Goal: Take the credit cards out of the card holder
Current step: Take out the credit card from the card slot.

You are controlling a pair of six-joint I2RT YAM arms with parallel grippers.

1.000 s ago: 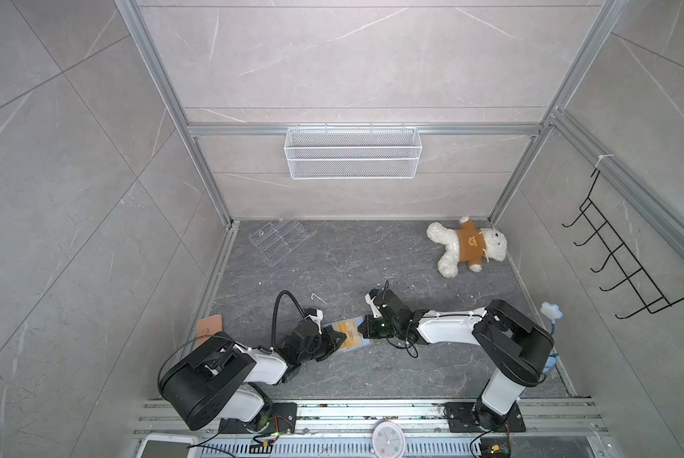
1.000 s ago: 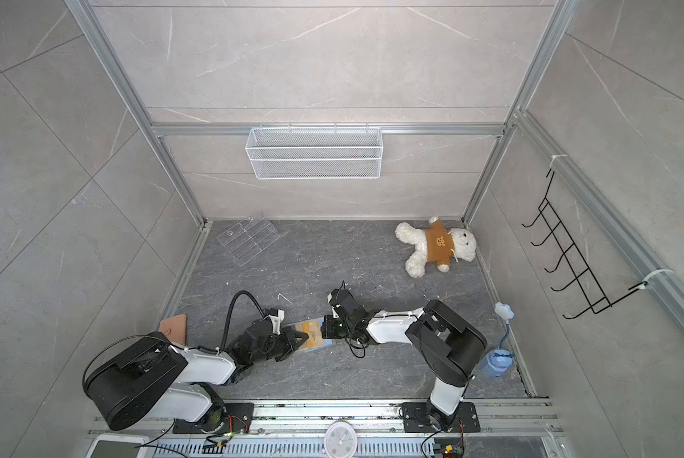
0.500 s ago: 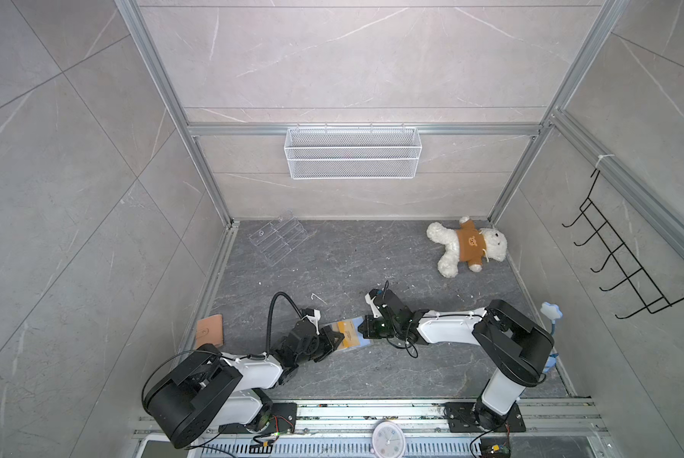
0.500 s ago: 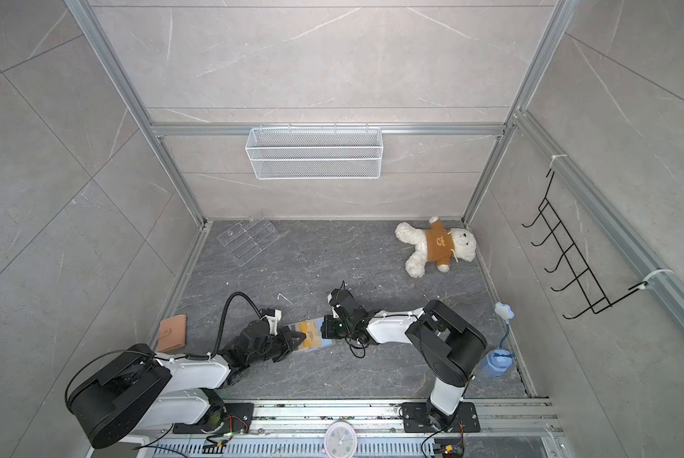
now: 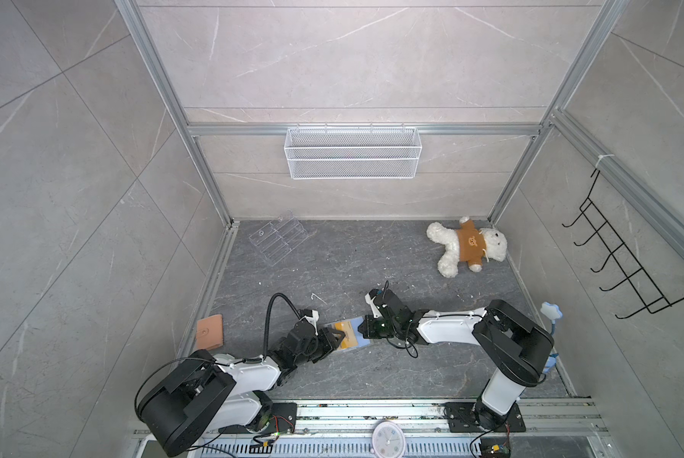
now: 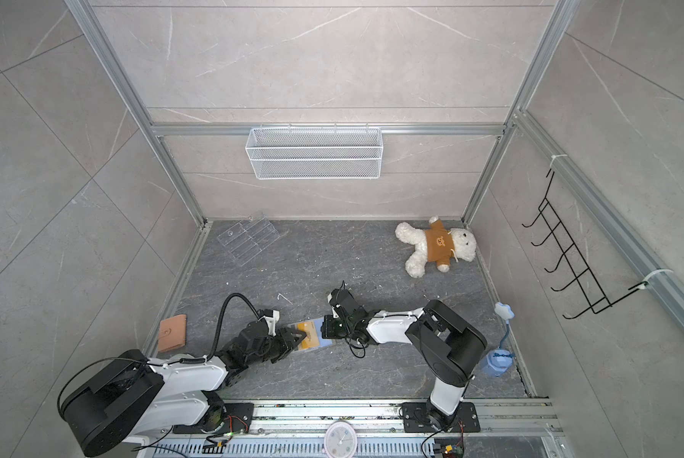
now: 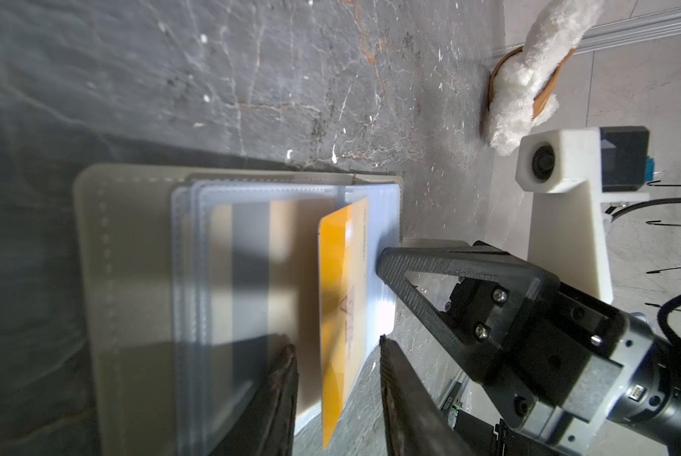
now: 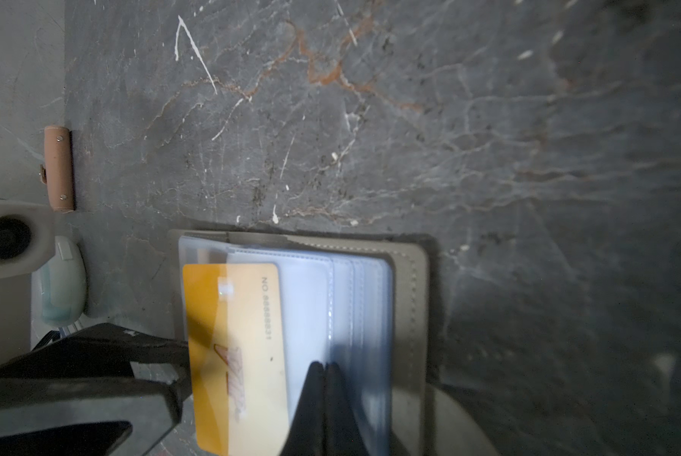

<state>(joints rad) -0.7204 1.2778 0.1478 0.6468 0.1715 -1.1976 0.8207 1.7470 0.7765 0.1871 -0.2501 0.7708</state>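
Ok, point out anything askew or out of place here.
The gold credit card sticks out of the card holder askew. It is tilted up on edge between the fingers of the open left tool, not lying flat in its sleeve.

- The gold-orange credit card (image 8: 236, 355) has small dark print along one edge: "NO", then a row of digits, mostly eights.
- Its face (image 7: 342, 300) bears large reddish letters, apparently "VIP", blurred.
- The clock (image 5: 388, 438) has unreadable numerals.
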